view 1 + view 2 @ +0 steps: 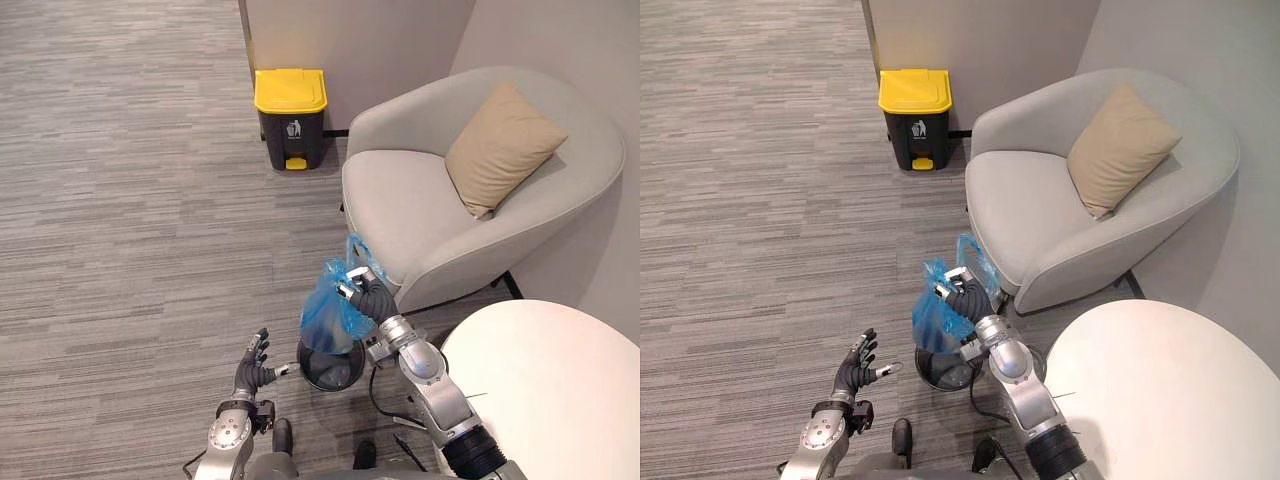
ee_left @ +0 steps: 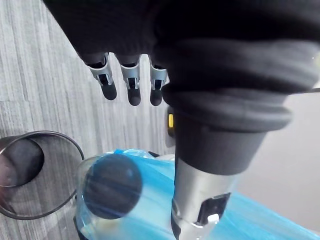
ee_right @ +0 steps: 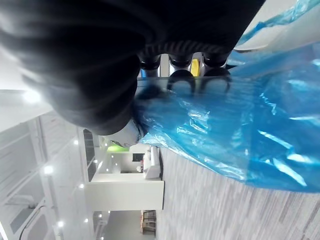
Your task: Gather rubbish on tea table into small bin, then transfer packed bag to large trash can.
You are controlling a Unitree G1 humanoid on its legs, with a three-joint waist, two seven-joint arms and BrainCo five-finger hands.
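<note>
My right hand (image 1: 366, 297) is shut on the gathered top of a blue plastic bag (image 1: 328, 312), which hangs just above the small dark round bin (image 1: 330, 366) on the carpet. Blue film (image 3: 260, 125) stretches past the curled fingers in the right wrist view. My left hand (image 1: 254, 372) is open with straight fingers, a little to the left of the small bin, holding nothing. In the left wrist view the bin's rim (image 2: 75, 145) and the blue bag (image 2: 150, 200) lie below the fingers (image 2: 132, 82). The large dark trash can with a yellow lid (image 1: 291, 116) stands by the far wall.
A grey armchair (image 1: 420, 210) with a tan cushion (image 1: 500, 146) stands right of the bag. The round white tea table (image 1: 560, 390) is at the lower right. Grey carpet (image 1: 120, 200) spreads to the left toward the trash can.
</note>
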